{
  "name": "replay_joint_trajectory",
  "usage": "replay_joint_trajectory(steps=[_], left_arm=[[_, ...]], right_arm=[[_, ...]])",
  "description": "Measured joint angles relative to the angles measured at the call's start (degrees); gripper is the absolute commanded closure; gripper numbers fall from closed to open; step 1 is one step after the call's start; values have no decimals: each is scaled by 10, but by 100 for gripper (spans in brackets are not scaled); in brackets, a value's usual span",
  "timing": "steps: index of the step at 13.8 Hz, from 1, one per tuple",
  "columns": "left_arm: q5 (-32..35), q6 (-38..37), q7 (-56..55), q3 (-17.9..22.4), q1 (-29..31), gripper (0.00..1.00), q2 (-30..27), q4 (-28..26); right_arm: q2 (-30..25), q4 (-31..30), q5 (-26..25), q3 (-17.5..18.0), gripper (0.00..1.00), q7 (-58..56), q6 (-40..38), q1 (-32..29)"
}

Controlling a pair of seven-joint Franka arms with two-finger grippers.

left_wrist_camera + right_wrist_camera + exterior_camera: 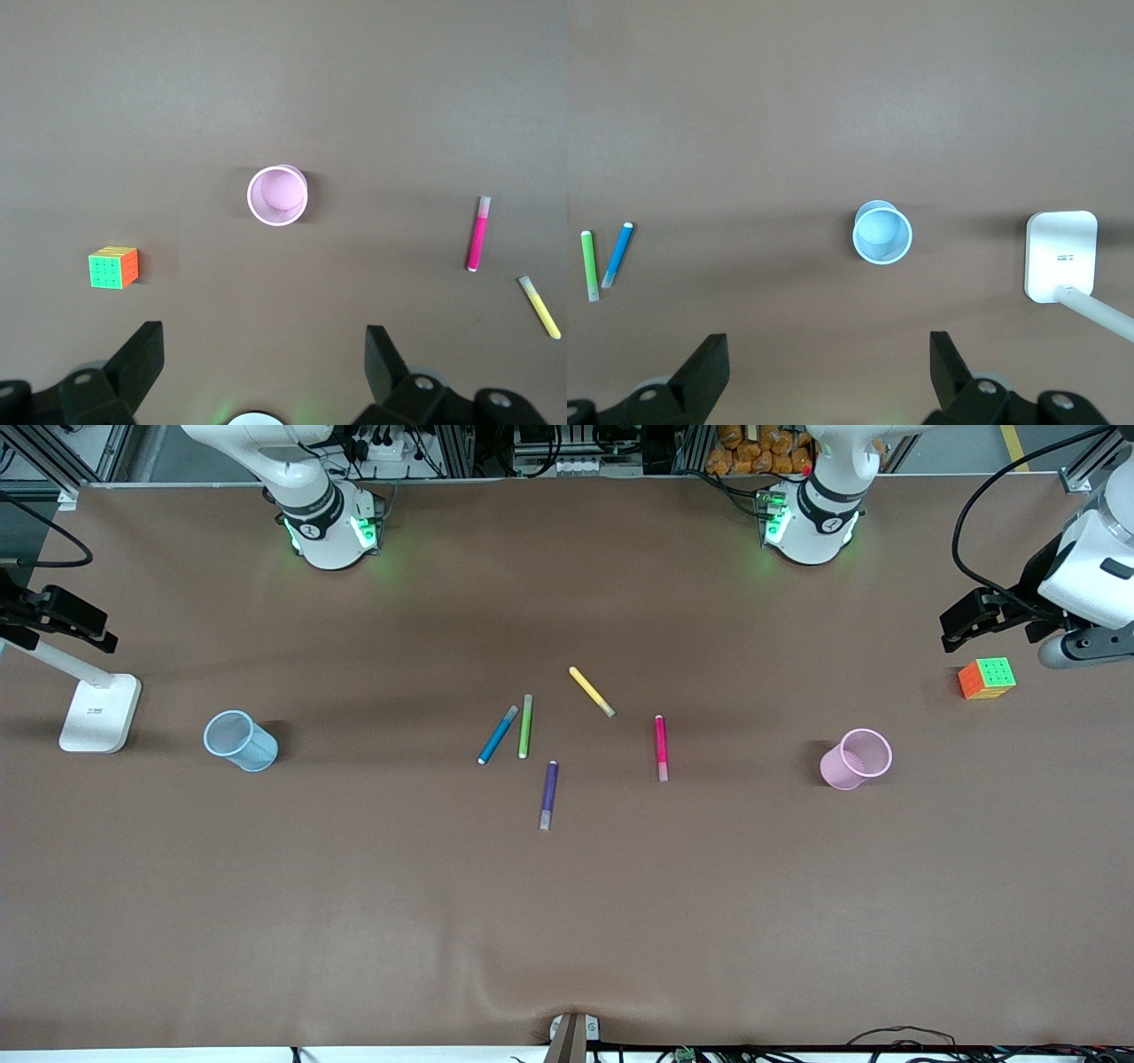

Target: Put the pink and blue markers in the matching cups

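Left end effector (pixel 257 376) hangs high over the pale pink mesh cup (pixel 855 758), fingers apart; right end effector (pixel 824 376), also spread, over the light blue mesh cup (pixel 240 740). Slim pink marker (pixel 661 747) and blue marker (pixel 497 734) lie mid-table: light, rigid, likely slippery; grip mid-barrel

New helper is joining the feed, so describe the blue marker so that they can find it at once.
Start at the cluster of five markers mid-table, between the blue cup and the pink cup. The blue marker lies at the cluster's edge toward the blue cup, beside the green marker. It is the only blue one.
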Motion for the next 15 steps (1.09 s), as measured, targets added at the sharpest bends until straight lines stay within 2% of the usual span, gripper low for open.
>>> replay_joint_trajectory(steps=[8, 15], left_arm=[[0, 0, 1, -3, -7, 0, 9, -1], [-4, 23, -29, -12, -58, 0, 86, -2]], right_arm=[[0, 0, 0, 0, 0, 0, 0, 0], [0, 0, 0, -3, 0, 0, 0, 0]])
